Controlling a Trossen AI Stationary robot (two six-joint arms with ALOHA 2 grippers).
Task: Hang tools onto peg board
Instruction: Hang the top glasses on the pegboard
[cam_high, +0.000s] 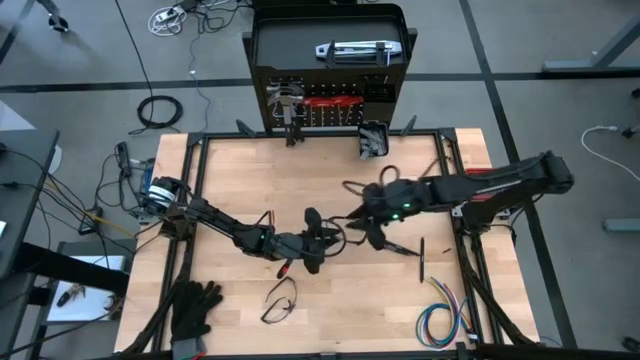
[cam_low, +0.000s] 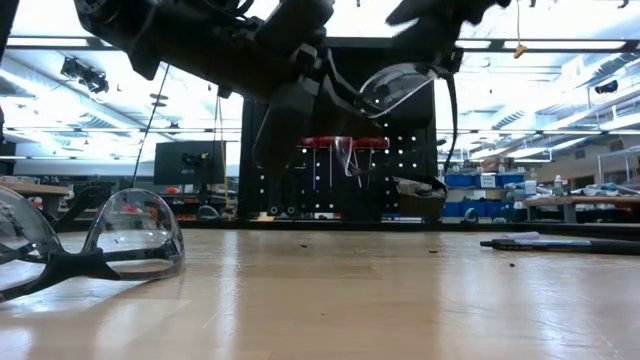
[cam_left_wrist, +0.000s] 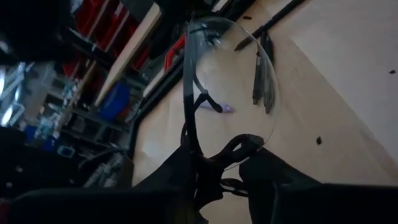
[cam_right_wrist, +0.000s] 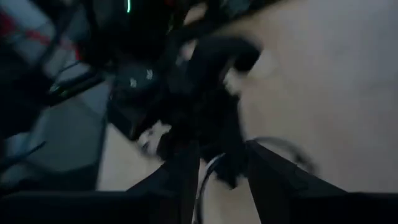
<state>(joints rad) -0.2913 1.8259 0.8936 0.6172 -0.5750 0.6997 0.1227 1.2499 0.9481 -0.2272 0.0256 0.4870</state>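
Note:
My left gripper is at the table's middle, shut on a pair of safety glasses with a clear lens and a black frame, which also show raised in the low view. My right gripper hovers just to the right of it, its fingers apart with nothing plainly between them. The peg board stands upright at the table's far edge, with red-handled tools, a silver tool on top and a small bin. My left gripper pinches the glasses' black frame at the lens's lower end, between its two fingers. The fingers come roughly level from the table's left. The lens stands up beyond the fingers, on edge, lifted clear of the table. The gripper itself hides the exact spot.
A second pair of safety glasses lies at the table's near side, beside a red-handled screwdriver. Black gloves lie near left, a coloured wire bundle near right, and a thin dark tool right of centre.

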